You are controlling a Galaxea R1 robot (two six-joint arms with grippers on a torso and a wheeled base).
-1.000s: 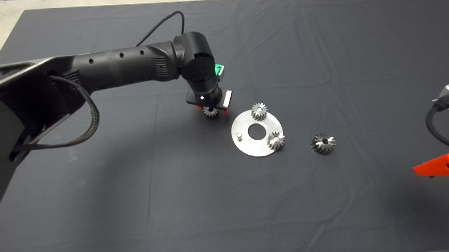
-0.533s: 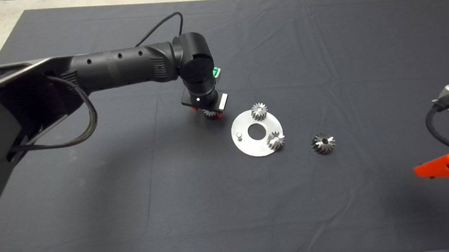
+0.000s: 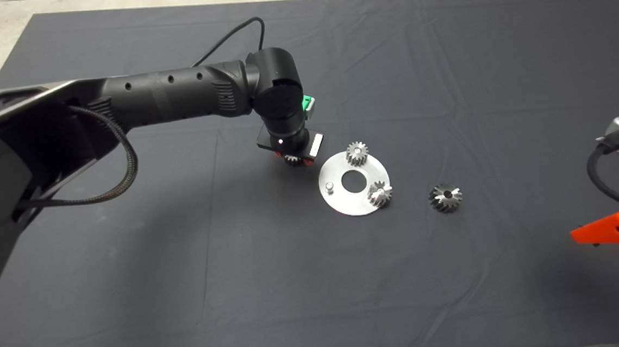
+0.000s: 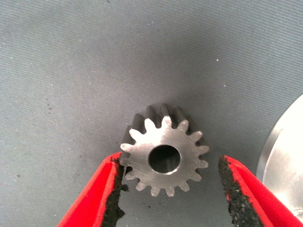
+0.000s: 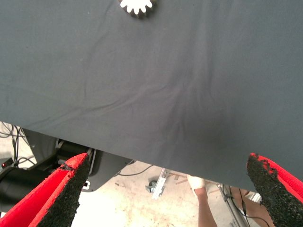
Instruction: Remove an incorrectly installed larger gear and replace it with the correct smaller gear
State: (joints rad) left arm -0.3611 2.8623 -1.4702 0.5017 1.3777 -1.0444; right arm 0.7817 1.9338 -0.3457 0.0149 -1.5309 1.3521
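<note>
The left arm was a matte black tube with small round holes, a ribbed collar, a braided cable and a thin black lead, ending in a green-cased left hand whose red fingers carried gritty black pads.

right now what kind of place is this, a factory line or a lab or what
Probably a robotics lab test bench, not a factory line: loose gears such as the smaller gear and a round metal plate lie on a dark mat, with cables and stands on the bare floor beyond.
</note>
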